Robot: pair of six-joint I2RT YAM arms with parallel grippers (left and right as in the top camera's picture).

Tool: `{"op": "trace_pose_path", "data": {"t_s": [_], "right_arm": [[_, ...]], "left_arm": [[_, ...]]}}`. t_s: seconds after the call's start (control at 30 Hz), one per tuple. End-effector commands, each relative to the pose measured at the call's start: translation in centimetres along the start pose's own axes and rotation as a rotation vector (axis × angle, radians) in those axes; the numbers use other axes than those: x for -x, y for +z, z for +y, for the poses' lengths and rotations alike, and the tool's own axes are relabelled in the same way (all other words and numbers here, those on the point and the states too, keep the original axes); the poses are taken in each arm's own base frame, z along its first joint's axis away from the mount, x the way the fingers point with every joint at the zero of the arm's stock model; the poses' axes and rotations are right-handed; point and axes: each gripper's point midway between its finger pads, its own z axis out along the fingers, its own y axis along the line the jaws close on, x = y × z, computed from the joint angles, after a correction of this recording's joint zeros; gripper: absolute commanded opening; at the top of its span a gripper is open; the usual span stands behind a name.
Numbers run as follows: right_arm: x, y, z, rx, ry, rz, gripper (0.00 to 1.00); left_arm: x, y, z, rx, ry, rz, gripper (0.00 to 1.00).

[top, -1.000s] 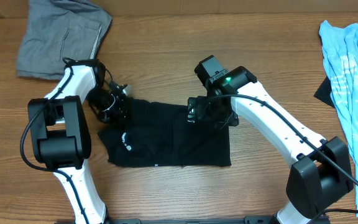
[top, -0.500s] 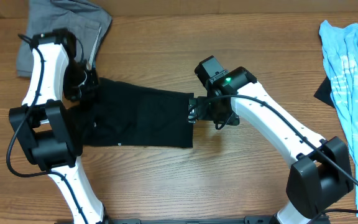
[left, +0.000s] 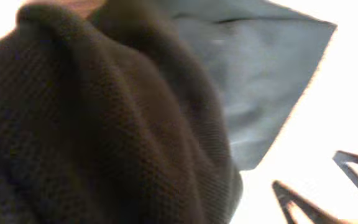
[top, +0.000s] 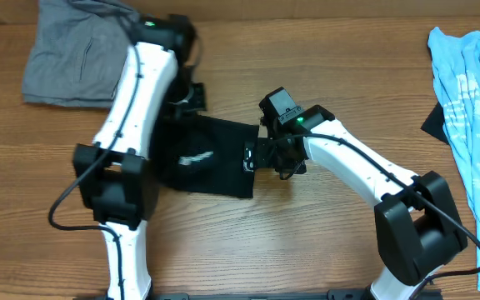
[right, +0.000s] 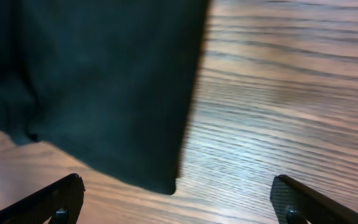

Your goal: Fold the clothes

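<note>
The black T-shirt (top: 219, 162) lies bunched in the middle of the table, with a white logo mark facing up. My left gripper (top: 188, 93) is over its far left part, under the raised left arm. Black fabric (left: 104, 124) fills the left wrist view right up against the camera and hides the jaws; it looks held. My right gripper (top: 257, 156) is at the shirt's right edge, open wide. In the right wrist view the shirt's corner (right: 135, 93) lies on the wood between the two fingertips (right: 61, 198), touching neither.
A grey folded garment (top: 73, 50) lies at the back left, close behind the left arm. A light blue shirt with white print (top: 473, 92) lies at the right edge, with a dark piece (top: 433, 122) beside it. The table is brown wood (top: 323, 250).
The left arm swung from the far left toward the back middle, carrying the shirt's left part over onto itself. The shirt is now shorter and bunched. The right gripper stayed at the right edge.
</note>
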Motion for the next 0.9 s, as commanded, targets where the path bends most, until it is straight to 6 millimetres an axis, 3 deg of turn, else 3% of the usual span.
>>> {"op": "trace_pose_path", "data": {"t_s": [0.0,0.1,0.13,0.17,0.2,0.23,0.4,0.47,0.5,0.53,0.57,0.63,0.73,0.87], "right_arm": [[0.0,-0.1,-0.4,0.066,-0.002,0.037,1.00],[0.3,-0.7,-2.0,0.056,0.037,0.044,1.00],[0.4,-1.1,-2.8,0.056,0.046,0.052,1.00],[0.4,-1.5,-3.5,0.050,0.064,0.059,1.00],[0.5,-2.1,-4.5,0.044,0.085,0.067,1.00],[0.6,-2.6,-5.1,0.039,0.104,0.072,1.00],[2.1,-6.9,-8.7,0.037,0.204,0.048,1.00],[2.8,-9.2,-9.8,0.044,0.249,0.010,1.00],[3.2,-10.6,-10.3,0.047,0.267,-0.019,1.00],[3.3,-10.9,-10.4,0.049,0.271,-0.028,1.00],[3.3,-11.0,-10.5,0.049,0.273,-0.032,1.00],[3.3,-10.9,-10.6,0.049,0.274,-0.031,1.00],[3.4,-10.9,-10.4,0.050,0.268,-0.033,1.00],[3.5,-10.9,-10.2,0.056,0.262,-0.039,1.00]], "left_arm": [[-0.2,0.1,-4.9,-0.022,0.083,-0.068,0.07],[-0.9,0.9,-6.7,-0.021,0.124,-0.070,0.17],[-1.3,1.4,-7.4,-0.018,0.140,-0.066,0.26],[-1.6,1.7,-7.9,-0.016,0.154,-0.063,0.46],[-1.9,2.0,-8.5,-0.015,0.170,-0.065,0.92],[-1.9,2.1,-8.9,-0.018,0.179,-0.070,1.00],[-2.2,2.0,-10.6,-0.093,0.195,-0.061,1.00],[-1.7,1.1,-10.5,-0.102,0.198,-0.086,1.00],[-0.8,-1.4,-9.8,-0.106,0.177,-0.139,1.00],[-0.4,-2.6,-9.1,-0.102,0.164,-0.167,1.00],[0.1,-4.8,-7.6,-0.085,0.134,-0.210,1.00],[0.4,-7.0,-4.7,-0.054,0.077,-0.237,1.00],[1.0,-7.6,-1.7,-0.049,0.054,-0.224,1.00],[0.9,-4.8,0.8,0.008,0.005,-0.138,1.00]]}}
